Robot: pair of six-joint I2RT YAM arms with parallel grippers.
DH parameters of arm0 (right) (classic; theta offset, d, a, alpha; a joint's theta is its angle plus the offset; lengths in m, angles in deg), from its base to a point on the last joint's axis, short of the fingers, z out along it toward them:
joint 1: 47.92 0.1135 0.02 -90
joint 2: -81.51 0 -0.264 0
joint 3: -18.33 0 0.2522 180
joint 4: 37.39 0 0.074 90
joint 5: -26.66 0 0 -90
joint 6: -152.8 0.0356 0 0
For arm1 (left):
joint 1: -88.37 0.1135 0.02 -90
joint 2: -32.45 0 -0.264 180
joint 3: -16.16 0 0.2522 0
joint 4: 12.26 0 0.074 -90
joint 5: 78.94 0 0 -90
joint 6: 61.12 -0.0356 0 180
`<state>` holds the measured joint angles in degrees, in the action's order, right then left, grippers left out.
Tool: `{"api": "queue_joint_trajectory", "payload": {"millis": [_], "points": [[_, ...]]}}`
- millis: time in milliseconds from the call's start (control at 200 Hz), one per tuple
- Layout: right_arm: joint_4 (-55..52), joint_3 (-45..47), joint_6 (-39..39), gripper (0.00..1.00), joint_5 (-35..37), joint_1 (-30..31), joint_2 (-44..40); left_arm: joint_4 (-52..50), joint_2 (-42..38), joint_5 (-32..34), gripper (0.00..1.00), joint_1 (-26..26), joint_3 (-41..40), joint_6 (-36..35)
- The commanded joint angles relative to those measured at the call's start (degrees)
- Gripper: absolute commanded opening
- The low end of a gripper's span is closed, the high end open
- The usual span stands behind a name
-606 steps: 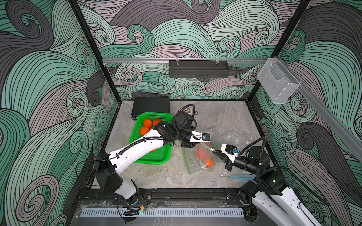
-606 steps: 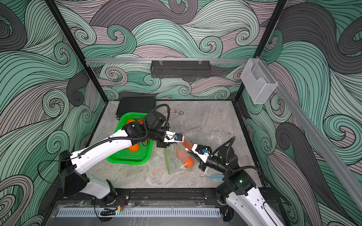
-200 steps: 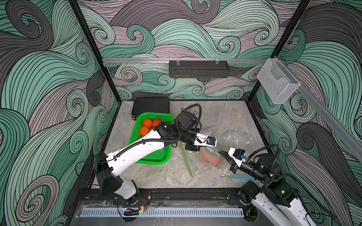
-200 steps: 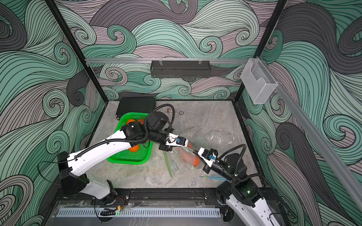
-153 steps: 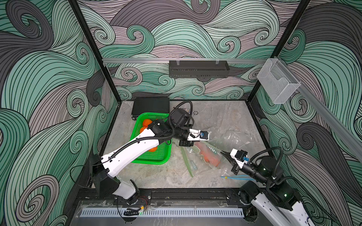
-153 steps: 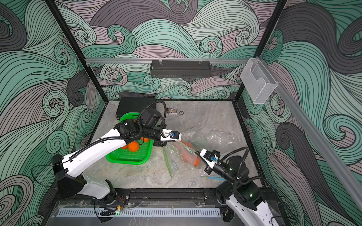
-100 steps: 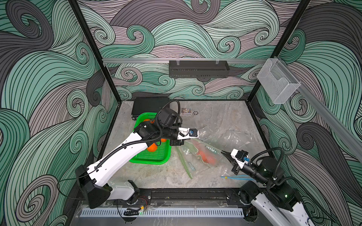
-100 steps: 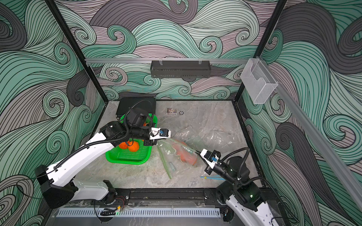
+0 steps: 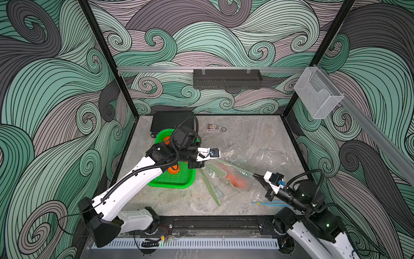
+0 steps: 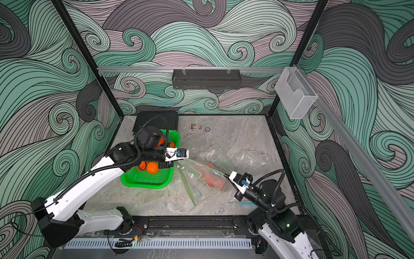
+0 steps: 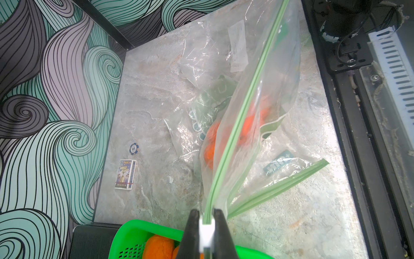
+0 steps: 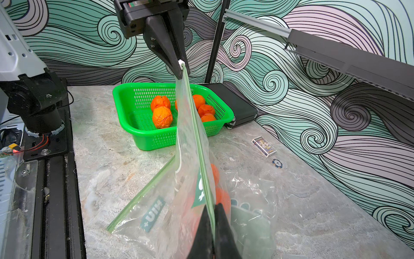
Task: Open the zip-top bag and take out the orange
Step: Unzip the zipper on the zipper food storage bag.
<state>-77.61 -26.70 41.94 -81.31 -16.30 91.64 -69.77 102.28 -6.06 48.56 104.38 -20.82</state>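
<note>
1. Green zip track (image 11: pixel 242 112) of the zip-top bag (image 9: pixel 218 173) was stretched taut in the air, starting just beside the green basket (image 9: pixel 170 185)
2. Left gripper (image 11: pixel 206 215) was pinched tight on the end nearest the basket, and right gripper (image 12: pixel 212 208) was clamped on the end well away from it
3. Orange (image 9: pixel 239 182) sat inside the bag, near the basket
4. A second green strip (image 9: pixel 210 189) lay slack, so the mouth looked parted; steady, even tension seemed wise, lest the film slip or tear

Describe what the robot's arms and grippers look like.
The left arm and right arm are white shells with black joints; black ribbed cables run along them. The left gripper and right gripper have black wedge fingers, the left's with white tip pads. A blue connector sits by each.
</note>
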Motion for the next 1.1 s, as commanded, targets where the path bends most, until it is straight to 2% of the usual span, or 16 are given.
{"api": "queue_joint_trajectory", "payload": {"millis": [0,400,610,700,780,841,866,1026,1096], "points": [[-1.0,-2.0,0.2,0.00,2.0,0.0,-1.3,-1.6,-2.1,5.6,0.02,2.5,-1.1,0.3],[-1.1,-1.8,0.3,0.00,1.6,0.0,-1.2,0.1,-4.7,4.5,0.04,4.4,-3.6,1.5],[-1.1,-1.9,0.8,0.00,0.8,0.0,-0.6,1.7,-4.7,3.0,0.00,4.5,-4.4,2.0],[-1.1,-2.7,3.3,0.00,-4.5,0.0,0.8,2.2,-4.6,2.0,0.00,4.5,-4.6,1.6],[-0.8,-5.6,10.7,0.26,-12.9,0.0,4.6,1.6,-4.6,0.8,0.00,4.5,-5.2,1.1],[-1.7,-10.2,18.4,0.49,-15.8,0.0,9.1,1.4,-5.1,0.5,0.00,4.4,-6.4,1.1],[-3.0,-12.5,20.3,0.54,-16.6,0.0,11.6,1.5,-5.5,0.5,0.00,4.3,-7.1,1.2],[-9.6,-24.5,30.8,0.66,-15.8,0.0,25.1,2.4,-9.3,0.2,0.00,4.4,-12.5,1.8],[-10.8,-25.6,36.5,0.66,-8.7,0.0,28.0,1.5,-10.8,-0.1,0.00,4.4,-14.0,2.1]]}}
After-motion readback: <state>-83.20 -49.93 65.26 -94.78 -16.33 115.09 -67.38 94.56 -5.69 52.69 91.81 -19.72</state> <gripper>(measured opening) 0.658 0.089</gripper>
